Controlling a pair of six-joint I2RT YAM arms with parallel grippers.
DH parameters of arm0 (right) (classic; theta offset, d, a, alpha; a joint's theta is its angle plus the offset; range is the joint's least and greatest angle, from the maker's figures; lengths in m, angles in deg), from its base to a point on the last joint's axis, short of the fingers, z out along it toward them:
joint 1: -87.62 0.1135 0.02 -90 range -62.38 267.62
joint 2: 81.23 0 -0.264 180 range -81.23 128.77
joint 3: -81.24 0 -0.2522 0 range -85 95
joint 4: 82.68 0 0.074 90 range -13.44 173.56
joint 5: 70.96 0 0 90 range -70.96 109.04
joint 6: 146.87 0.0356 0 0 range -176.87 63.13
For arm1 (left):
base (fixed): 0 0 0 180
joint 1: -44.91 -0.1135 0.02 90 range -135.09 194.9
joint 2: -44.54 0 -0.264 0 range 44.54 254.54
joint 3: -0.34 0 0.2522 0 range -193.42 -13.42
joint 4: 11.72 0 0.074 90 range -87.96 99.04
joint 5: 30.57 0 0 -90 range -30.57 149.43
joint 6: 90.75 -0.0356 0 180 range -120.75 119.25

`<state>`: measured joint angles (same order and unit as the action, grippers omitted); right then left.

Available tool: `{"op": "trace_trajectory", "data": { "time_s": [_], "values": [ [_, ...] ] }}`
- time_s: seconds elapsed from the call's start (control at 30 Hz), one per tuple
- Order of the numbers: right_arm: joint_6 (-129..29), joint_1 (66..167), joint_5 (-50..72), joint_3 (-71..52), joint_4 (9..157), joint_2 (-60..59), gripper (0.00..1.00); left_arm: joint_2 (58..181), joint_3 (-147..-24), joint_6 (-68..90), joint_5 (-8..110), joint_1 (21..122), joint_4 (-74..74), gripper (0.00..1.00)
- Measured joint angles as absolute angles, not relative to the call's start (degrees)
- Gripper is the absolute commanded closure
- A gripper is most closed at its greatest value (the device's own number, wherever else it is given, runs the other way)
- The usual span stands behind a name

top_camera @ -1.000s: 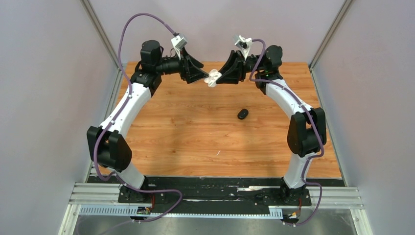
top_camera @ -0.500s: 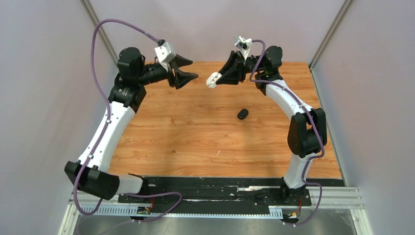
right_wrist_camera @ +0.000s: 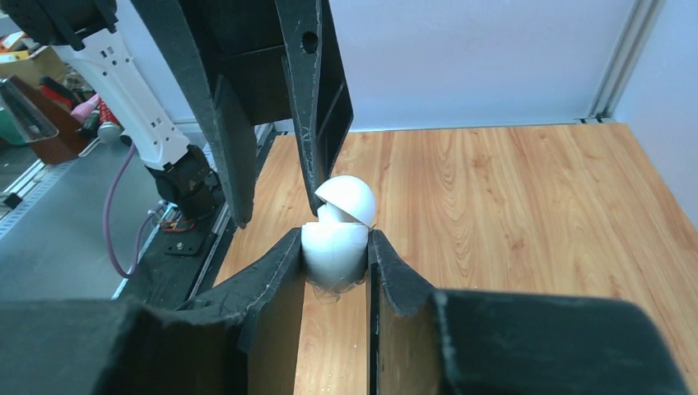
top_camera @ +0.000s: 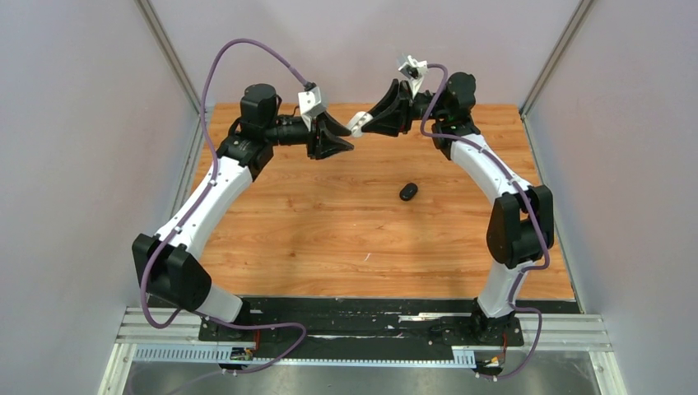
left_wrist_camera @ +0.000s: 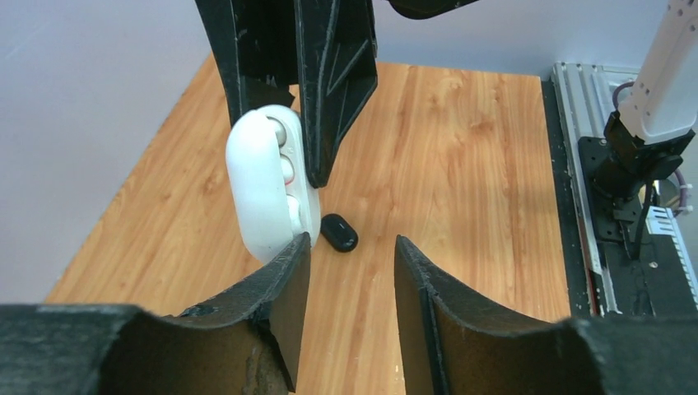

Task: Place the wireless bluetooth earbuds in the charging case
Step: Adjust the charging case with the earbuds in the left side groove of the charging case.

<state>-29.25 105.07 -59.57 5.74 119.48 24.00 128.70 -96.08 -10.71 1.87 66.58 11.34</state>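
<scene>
My right gripper (top_camera: pixel 363 123) is shut on an open white charging case (top_camera: pixel 355 125) and holds it in the air over the far part of the table. In the right wrist view the case (right_wrist_camera: pixel 333 251) sits between the fingers with its lid (right_wrist_camera: pixel 347 197) up. In the left wrist view the case (left_wrist_camera: pixel 259 185) shows white earbuds (left_wrist_camera: pixel 286 170) seated inside. My left gripper (top_camera: pixel 344 142) is open and empty, its tips just left of the case (left_wrist_camera: pixel 350 247). A closed black case (top_camera: pixel 408 191) lies on the table (left_wrist_camera: pixel 338 232). No black earbuds show.
The wooden table (top_camera: pixel 329 230) is boxed in by grey walls on the left, right and back. A black rail with cables (top_camera: pixel 362 321) runs along the near edge. The left gripper's fingers (right_wrist_camera: pixel 309 99) hang right in front of the right wrist camera.
The left gripper left the white case and swung away to the left, then came back close to it, open. The right gripper has lifted the case slightly.
</scene>
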Motion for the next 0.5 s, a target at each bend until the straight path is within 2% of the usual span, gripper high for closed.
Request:
{"op": "trace_trajectory", "data": {
  "time_s": [0.2, 0.5],
  "values": [
    [-32.4, 104.8, -58.0, 4.6, 117.0, 22.8, 1.0, 129.4, -96.1, -9.3, 1.5, 66.7, 10.4, 0.34],
    [-34.1, 105.0, -59.3, 3.4, 118.0, 22.2, 1.0, 129.4, -96.1, -7.7, 4.2, 66.9, 8.1, 0.31]
  ]
}}
